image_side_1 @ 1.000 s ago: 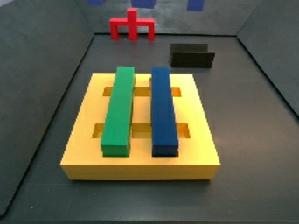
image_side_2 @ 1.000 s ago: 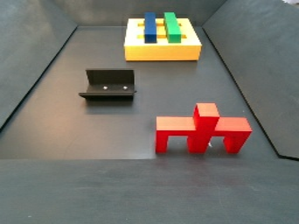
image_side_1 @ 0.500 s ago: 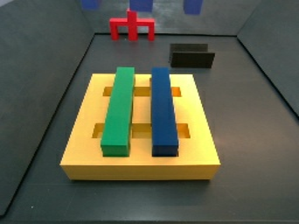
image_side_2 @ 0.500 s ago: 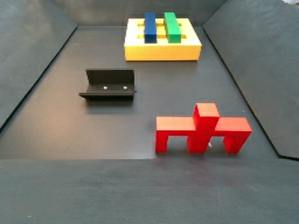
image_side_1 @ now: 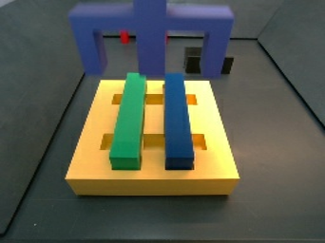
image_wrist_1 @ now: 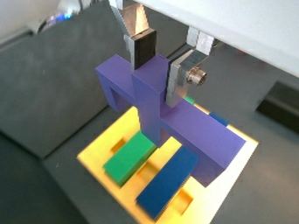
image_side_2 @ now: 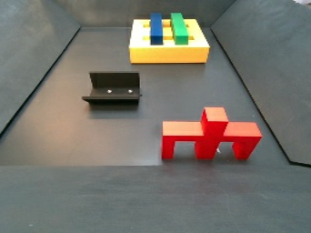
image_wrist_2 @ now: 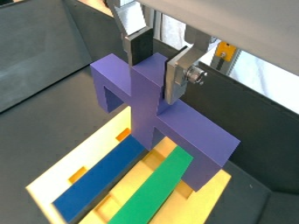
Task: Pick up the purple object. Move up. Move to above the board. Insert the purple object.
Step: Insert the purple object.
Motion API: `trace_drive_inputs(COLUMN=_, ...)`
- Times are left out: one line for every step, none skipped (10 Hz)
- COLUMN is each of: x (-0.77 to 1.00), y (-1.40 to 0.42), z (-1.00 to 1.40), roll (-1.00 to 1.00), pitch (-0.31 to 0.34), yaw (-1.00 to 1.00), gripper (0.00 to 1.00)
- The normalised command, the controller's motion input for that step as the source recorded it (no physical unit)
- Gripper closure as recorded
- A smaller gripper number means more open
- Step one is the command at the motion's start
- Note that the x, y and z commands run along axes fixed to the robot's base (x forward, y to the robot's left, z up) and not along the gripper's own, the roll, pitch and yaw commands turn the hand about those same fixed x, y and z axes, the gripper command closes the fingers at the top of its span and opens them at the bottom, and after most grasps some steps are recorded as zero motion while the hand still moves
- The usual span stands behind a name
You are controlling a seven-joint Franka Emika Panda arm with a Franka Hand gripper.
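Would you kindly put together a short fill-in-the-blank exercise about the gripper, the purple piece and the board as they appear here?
1. The gripper is shut on the ______ object.
2. In both wrist views, the yellow board lies ______ the held piece.
3. On the board, the green bar lies beside a ______ bar.
4. Far from the board, a ______ piece stands on the floor.

Missing words: purple; below; blue; red
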Motion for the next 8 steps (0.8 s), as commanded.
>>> trace_drive_inputs(x=0.0, y=-0.04, z=-0.76, roll=0.0, pitch=-0.243, yaw=0.17, gripper=1.0)
trace_drive_inputs(x=0.0, y=-0.05, z=-0.8, roll=0.1, pitch=-0.196, yaw=0.11, gripper=1.0)
trace_drive_inputs(x=0.0, y=-0.03, z=-0.68, roll=0.25, pitch=-0.149, yaw=0.08, gripper=1.0)
trace_drive_inputs(x=-0.03, y=-0.07, z=-0.63, roll=0.28, pitch=-0.17, yaw=0.09, gripper=1.0)
trace_drive_inputs(x=-0.06, y=-0.14, z=-0.54, roll=0.31, pitch=-0.169, yaw=0.09, gripper=1.0)
trace_drive_inputs(x=-0.04, y=-0.08, z=-0.31, roll=0.24, pitch=-0.071, yaw=0.06, gripper=1.0)
trace_drive_inputs(x=0.03, y=-0.2, z=-0.13, roll=0.2, pitch=-0.017, yaw=0.09, gripper=1.0)
trace_drive_inputs(x=0.17, y=-0.19, z=-0.01, roll=0.09, pitch=0.0, yaw=0.12, gripper=1.0)
